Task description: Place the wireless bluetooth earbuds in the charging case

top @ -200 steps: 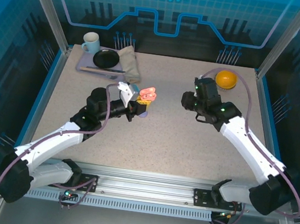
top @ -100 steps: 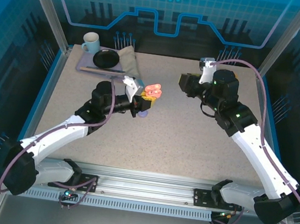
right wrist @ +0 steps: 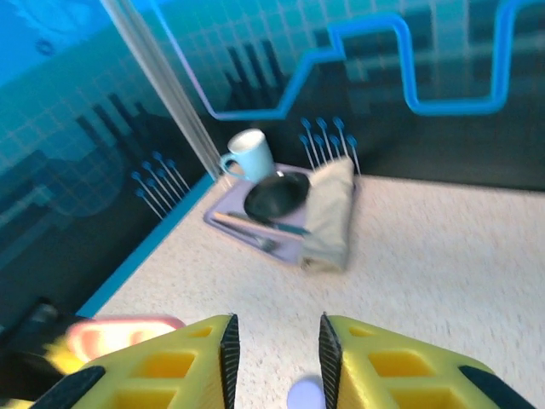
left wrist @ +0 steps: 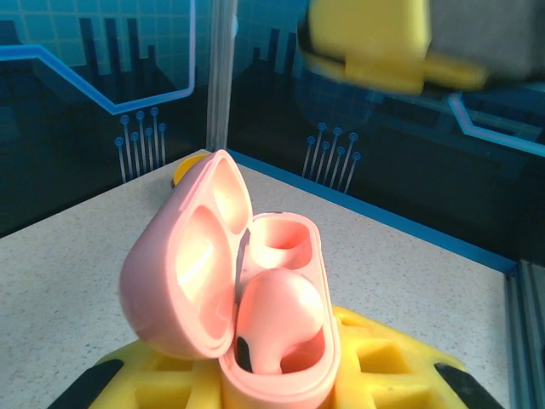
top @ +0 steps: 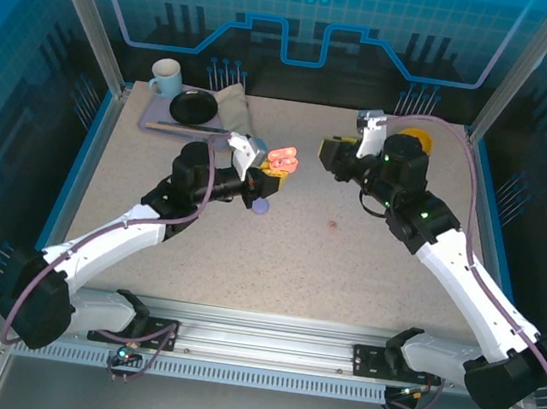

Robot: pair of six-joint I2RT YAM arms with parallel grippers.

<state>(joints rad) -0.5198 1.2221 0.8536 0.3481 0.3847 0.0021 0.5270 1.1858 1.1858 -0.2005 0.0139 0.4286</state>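
Observation:
My left gripper (top: 274,167) is shut on an open salmon-pink charging case (top: 281,157), held above the table. In the left wrist view the case (left wrist: 285,247) has its lid swung left, one pink earbud (left wrist: 277,319) in the near socket and the far socket empty. My right gripper (top: 330,156) hovers just right of the case, open, with nothing between its fingers (right wrist: 226,349). A tiny salmon-pink bud (top: 330,223) lies on the table. A pale purple rounded piece (top: 260,206) lies under the left gripper, and the same piece (right wrist: 305,396) shows below the right jaws.
A purple tray (top: 155,124) at the back left carries a pale blue mug (top: 165,76), a black plate (top: 194,106), cutlery and a folded cloth (top: 235,114). An orange bowl (top: 420,139) sits behind the right arm. Blue rails edge the table.
My right gripper has risen and swung left toward the pink case. The left gripper lifted the case slightly back and right. The small pink bud now shows on the table.

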